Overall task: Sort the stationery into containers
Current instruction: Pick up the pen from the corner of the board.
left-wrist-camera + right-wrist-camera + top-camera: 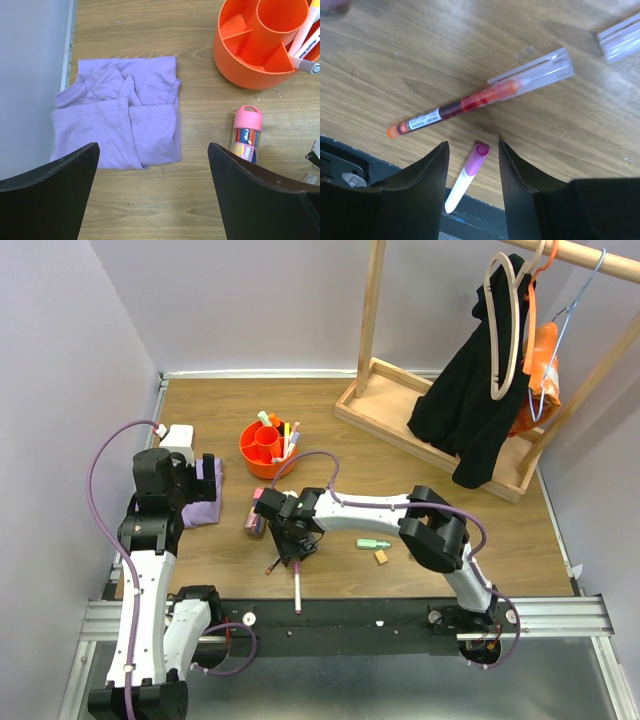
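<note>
Squarely between the fingers of the right gripper (pixel 472 150) lies a purple-capped white pen (pixel 466 176), with a sliver of air on each side, so the jaws stand apart and are not clamped on it. The pen's white end reaches past the near edge of the table (pixel 520 540) over the black rail (pixel 400 615). Just beyond the fingertips a red pen with a clear cap (pixel 470 104) lies slantwise on the wood. Farther right lie a green highlighter (pixel 373 544) and, just beside it, a tan eraser (pixel 381 557).

The left gripper (pixel 154 150) is spread wide with nothing in it, above the near edge of a folded purple cloth (pixel 117 117). To its right lies a pink-capped tube (pixel 246 132) (its body clear, with colours inside). Beyond that stands the orange tub (pixel 250 65), with markers (pixel 305 42) leaning in one outer compartment.
</note>
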Robot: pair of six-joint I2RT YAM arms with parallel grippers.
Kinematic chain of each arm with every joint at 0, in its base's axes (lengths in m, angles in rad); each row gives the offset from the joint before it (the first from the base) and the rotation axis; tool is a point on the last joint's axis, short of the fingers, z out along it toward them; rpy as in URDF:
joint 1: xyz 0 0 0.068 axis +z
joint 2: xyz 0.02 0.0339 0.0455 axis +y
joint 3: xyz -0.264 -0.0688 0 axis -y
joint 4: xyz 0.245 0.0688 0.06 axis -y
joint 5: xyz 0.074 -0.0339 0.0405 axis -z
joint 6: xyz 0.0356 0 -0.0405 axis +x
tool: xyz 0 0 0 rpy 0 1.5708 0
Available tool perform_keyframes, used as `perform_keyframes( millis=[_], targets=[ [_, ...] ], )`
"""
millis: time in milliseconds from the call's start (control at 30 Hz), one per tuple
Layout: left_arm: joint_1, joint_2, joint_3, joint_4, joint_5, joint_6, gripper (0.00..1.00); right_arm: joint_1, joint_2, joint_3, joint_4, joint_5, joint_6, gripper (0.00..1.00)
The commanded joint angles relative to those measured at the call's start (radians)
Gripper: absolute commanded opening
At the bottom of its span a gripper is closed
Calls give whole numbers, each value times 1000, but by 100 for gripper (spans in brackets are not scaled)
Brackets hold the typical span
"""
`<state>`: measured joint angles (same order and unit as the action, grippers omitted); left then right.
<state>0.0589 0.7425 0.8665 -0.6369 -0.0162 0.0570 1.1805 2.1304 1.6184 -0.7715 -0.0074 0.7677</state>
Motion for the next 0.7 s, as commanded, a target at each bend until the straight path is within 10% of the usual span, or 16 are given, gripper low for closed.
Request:
perform_keyframes(
  millis=[0,433,667],
  targets=[
    [-2,-20,-15,-15,-18,24,99,25,2,-5,-18,-9,36,49],
    [-5,-41,-6,-33,-11,-9,99,50,13,-100,-65,24,87,44],
    [-5,-69,3,-56,-2,-52,99,51,97,-52,27,52,25,17]
  ],
)
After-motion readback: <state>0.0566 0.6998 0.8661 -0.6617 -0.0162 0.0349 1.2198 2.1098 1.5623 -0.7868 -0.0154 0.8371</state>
